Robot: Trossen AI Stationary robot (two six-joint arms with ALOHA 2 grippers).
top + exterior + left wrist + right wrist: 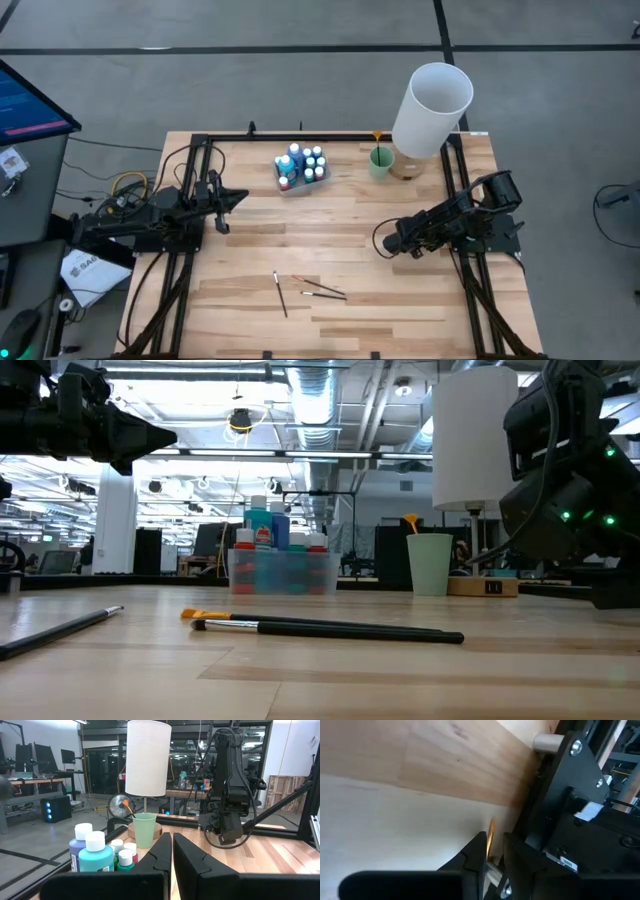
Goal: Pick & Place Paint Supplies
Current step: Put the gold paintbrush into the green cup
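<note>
Orange brush (491,832) lies between right fingers (474,851).

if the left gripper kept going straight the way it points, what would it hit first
Probably the pale green cup: in the left wrist view it stands just off the line of the shut left gripper, with the paint bottles to one side. Depth is unclear, so it might pass it.

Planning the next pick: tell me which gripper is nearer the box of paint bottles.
Left. The left gripper sits just beside the box of paint bottles, on its left. The right gripper is farther off, to the box's right, toward the table's front.
</note>
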